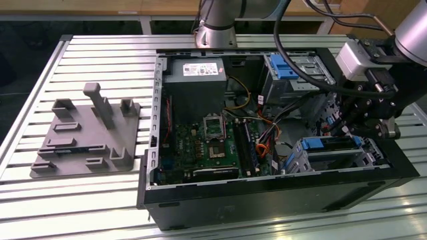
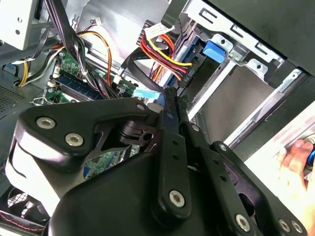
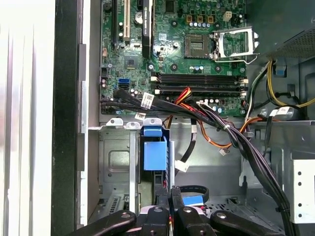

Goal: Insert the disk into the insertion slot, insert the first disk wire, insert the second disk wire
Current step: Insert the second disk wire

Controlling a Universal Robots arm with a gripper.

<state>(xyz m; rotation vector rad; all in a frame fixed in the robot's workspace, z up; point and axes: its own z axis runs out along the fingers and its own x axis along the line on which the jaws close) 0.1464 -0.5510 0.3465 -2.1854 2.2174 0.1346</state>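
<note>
The disk (image 1: 331, 144), framed by its blue carrier, sits inside the insertion slot (image 1: 337, 159), the low silver cage at the case's front corner on the exterior view's right. Its blue tab (image 3: 154, 155) (image 2: 216, 50) faces the motherboard. My gripper (image 1: 350, 131) (image 3: 169, 192) (image 2: 171, 93) hovers near the other end of the disk with its fingers pressed together; I cannot make out anything between them. A light blue flat connector (image 2: 147, 93) (image 3: 192, 199) on a black looped cable lies right beside the fingertips. A red, yellow and black wire bundle (image 2: 162, 54) (image 3: 197, 105) runs past the slot.
The taller silver cage with a blue clip (image 1: 288, 67) stands at the back of the case. Motherboard (image 1: 213, 145) and power supply (image 1: 195, 80) fill the case's other half. A grey fixture plate (image 1: 87, 140) lies on the slatted table. A person's hand (image 2: 295, 160) rests outside the case wall.
</note>
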